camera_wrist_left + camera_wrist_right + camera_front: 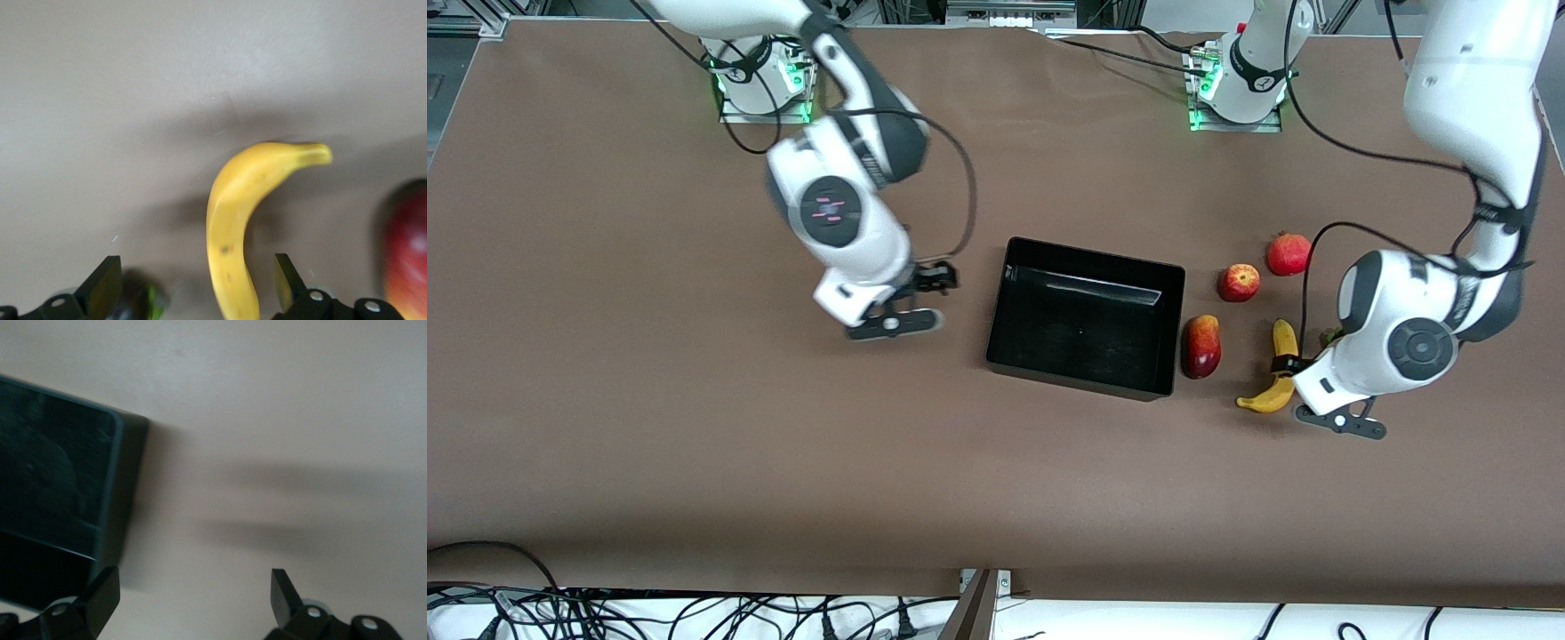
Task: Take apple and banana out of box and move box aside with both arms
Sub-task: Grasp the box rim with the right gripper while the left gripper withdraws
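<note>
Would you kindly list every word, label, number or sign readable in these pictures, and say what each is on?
No readable text anywhere.
Right arm's wrist disc: small red marks, too blurred to read.
Left arm's base: a dark emblem, too small to read.
Banana, apple, box: no labels visible.

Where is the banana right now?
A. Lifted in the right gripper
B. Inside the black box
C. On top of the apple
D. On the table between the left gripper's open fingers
D: the banana lies on the table, outside the box, with the left gripper open around it.
</note>
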Controlling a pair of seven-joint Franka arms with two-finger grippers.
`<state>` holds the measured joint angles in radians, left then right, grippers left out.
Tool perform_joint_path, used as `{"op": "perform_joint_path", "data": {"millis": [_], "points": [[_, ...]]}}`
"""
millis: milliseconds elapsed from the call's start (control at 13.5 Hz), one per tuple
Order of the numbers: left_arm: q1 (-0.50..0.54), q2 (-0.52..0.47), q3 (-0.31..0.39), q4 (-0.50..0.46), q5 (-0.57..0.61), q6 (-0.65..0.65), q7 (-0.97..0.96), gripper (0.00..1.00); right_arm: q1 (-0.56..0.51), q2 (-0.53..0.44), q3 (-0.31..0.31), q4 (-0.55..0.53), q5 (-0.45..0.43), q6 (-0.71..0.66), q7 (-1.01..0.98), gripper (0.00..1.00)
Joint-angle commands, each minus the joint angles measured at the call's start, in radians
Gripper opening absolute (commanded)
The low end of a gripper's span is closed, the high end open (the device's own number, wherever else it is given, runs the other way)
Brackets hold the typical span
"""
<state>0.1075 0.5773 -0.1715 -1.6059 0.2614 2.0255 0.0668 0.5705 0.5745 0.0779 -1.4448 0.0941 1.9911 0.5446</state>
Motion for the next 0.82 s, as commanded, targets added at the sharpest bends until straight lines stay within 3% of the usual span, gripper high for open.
{"op": "perform_joint_path", "data": {"millis": [0,149,297,446,594,743], "points": [[-0.003,-0.098,-0.043,0.078,-0.017,-0.19,0.004,1.0,0.071,0.089,-0.013,0.069,0.007,0.059,0.208,1.0],[-0.002,-0.148,-0.077,0.147,-0.033,-0.282,0.001,1.0,0.107,0.137,-0.013,0.069,0.007,0.15,0.344,1.0],[0.009,-0.172,-0.072,0.251,-0.143,-0.405,-0.001,1.0,0.155,0.186,-0.013,0.069,0.006,0.213,0.444,1.0],[0.009,-0.188,-0.065,0.323,-0.174,-0.516,0.004,1.0,0.178,0.217,-0.013,0.066,0.003,0.233,0.504,0.95],[-0.011,-0.287,-0.011,0.27,-0.237,-0.533,-0.025,1.0,0.195,0.229,-0.015,0.063,-0.005,0.233,0.509,0.66],[-0.108,-0.422,0.102,0.133,-0.275,-0.503,-0.115,1.0,0.193,0.232,-0.02,0.061,-0.008,0.229,0.499,0.19]]}}
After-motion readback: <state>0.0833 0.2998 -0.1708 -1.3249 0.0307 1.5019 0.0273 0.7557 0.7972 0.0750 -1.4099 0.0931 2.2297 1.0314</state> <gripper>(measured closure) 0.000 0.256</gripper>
